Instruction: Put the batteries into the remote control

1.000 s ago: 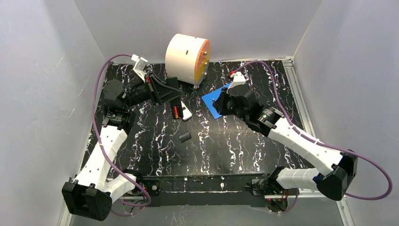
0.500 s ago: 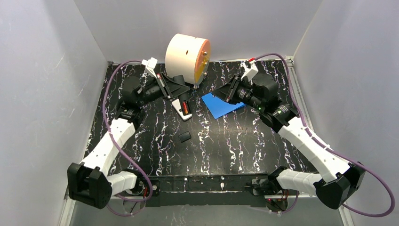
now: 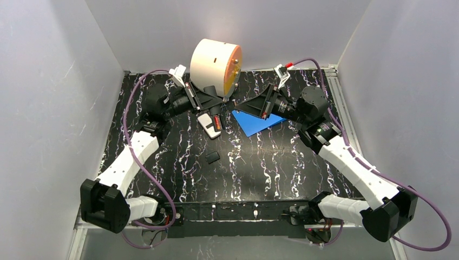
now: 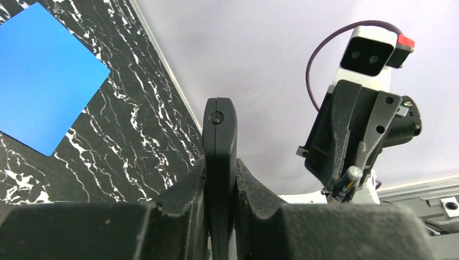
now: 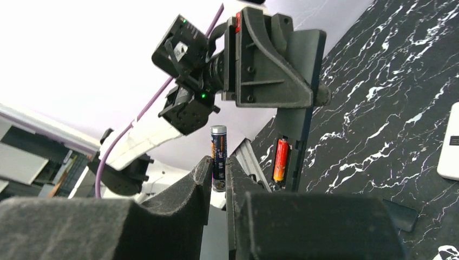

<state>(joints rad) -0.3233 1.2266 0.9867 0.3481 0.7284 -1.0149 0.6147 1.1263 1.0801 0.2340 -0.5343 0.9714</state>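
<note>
My left gripper [image 4: 220, 174] is shut on the black remote control [image 4: 219, 127], held edge-on and off the table. In the right wrist view the remote [image 5: 295, 146] hangs upright with its compartment open and the orange-red battery [image 5: 280, 158] seated inside. My right gripper [image 5: 218, 167] is shut on the dark battery [image 5: 218, 154], which stands upright between the fingers, a short way left of the remote. From above, the left gripper [image 3: 215, 109] and right gripper [image 3: 242, 107] face each other near the back, with the remote [image 3: 217, 122] between them.
A white remote [image 3: 206, 124] lies on the table under the left gripper. A small black cover [image 3: 212, 157] lies mid-table. A blue sheet [image 3: 254, 122] sits below the right gripper. A cream drum with an orange face [image 3: 215, 66] stands at the back.
The left arm carried the remote right and back, toward the drum. The right gripper rose higher over the blue sheet and turned to face the remote with the dark battery.
</note>
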